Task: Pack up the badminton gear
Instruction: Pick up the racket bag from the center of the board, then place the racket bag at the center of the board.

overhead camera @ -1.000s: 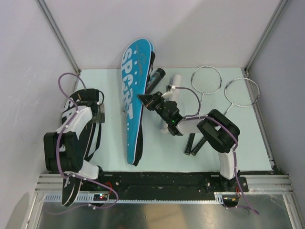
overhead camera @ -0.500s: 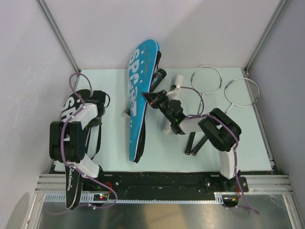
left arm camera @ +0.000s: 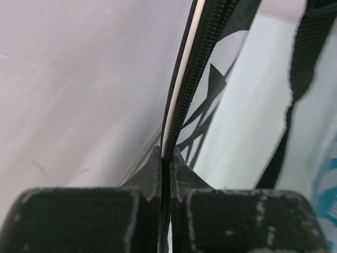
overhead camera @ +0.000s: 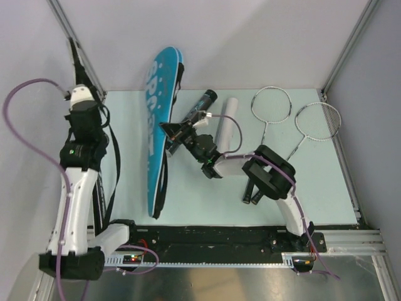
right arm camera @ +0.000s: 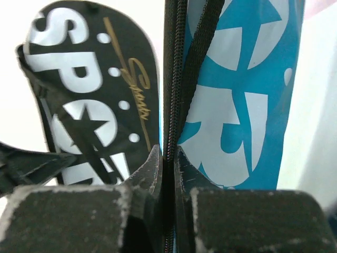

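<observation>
1. Left gripper (left arm camera: 167, 159): jaws are closed on the zipper edge of the black SPORT cover (left arm camera: 196, 74), which is raised near the left wall.
2. Right gripper (right arm camera: 167, 158): jaws are closed on the zipper edge of the blue SPORT cover (overhead camera: 153, 125), which is tilted up on edge at mid-table.
3. Hazard: both grips are thin edge pinches. A quick swing could pull the fabric free.
4. Hazard: the blue cover could knock the black tube (overhead camera: 205, 100) and the white tube (overhead camera: 229, 116) just beyond it.
5. The silver rackets (overhead camera: 271, 103) lie at the far right, not yet packed.
</observation>
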